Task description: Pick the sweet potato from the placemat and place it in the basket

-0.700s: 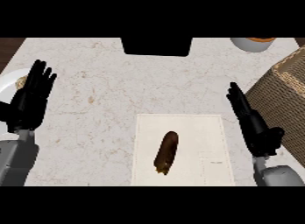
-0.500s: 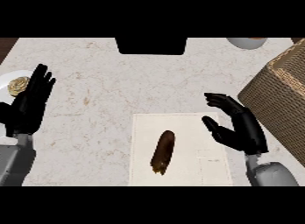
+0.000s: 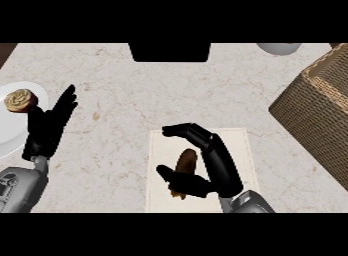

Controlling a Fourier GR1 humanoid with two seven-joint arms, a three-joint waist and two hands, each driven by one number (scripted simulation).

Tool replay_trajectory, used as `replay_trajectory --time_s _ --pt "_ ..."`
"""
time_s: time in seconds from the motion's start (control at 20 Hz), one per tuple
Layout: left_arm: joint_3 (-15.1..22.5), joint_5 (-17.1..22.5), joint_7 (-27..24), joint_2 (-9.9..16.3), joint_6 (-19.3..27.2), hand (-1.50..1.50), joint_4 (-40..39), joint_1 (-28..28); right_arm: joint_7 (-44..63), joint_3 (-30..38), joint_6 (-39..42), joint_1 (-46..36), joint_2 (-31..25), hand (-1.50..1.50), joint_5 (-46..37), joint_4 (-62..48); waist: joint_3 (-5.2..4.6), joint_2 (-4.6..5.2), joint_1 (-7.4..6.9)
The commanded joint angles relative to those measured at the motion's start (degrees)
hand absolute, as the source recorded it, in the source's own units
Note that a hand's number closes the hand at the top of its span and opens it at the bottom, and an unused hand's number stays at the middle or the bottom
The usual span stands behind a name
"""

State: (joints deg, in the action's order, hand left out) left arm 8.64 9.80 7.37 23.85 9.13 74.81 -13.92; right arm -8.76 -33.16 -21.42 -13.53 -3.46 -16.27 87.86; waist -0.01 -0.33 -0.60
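Observation:
A brown sweet potato point(image 3: 185, 162) lies lengthwise on a pale cream placemat point(image 3: 242, 150) near the counter's front edge. My right hand point(image 3: 217, 167) is over it, fingers arched above its far end and thumb low on its left side, partly hiding its near end. The fingers are bent round the potato but a gap shows between them and it. A woven wicker basket point(image 3: 321, 115) stands at the right, its top partly cut off by the view's edge. My left hand point(image 3: 50, 126) rests open at the left, fingers up.
A white plate point(image 3: 0, 125) with a small brown pastry point(image 3: 20, 100) sits at the left edge, beside my left hand. A black block point(image 3: 169, 51) stands at the back centre and a grey bowl point(image 3: 279, 48) at the back right.
My right hand has moved left from beside the placemat to over the sweet potato and curled its fingers around it. The view has shifted right. The left hand has turned and shifted a little right.

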Motion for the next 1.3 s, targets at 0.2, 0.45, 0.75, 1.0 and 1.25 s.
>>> replay_trajectory --time_s 0.2,0.45,0.75,1.0,1.25 --pt "-0.12 -1.43 2.51 0.43 1.57 0.00 -1.08 -0.38 25.29 -4.00 -5.25 -5.65 -3.45 -1.50 -29.02 -5.84 -0.68 -1.14 3.14" --pt "0.95 -1.67 2.60 -0.53 1.66 0.00 -0.54 1.10 40.87 -7.41 14.15 -10.61 -7.33 -1.50 -34.82 -5.61 -0.86 -1.70 2.90" --pt "1.07 -1.98 2.48 -0.09 1.05 0.00 -0.29 0.78 58.52 -10.60 39.07 -13.91 -1.20 -1.50 -27.60 0.72 -0.49 -1.04 2.06" --pt "0.44 -1.79 2.78 0.34 0.73 0.00 0.48 1.28 78.17 -7.88 51.41 -19.78 3.30 -1.50 -16.42 10.26 -0.20 -0.47 0.59" --pt "0.73 -1.67 3.26 0.37 -0.25 0.00 3.05 2.83 88.76 -7.42 52.02 -21.32 3.37 -1.50 -12.10 15.81 -0.09 -0.35 0.43"
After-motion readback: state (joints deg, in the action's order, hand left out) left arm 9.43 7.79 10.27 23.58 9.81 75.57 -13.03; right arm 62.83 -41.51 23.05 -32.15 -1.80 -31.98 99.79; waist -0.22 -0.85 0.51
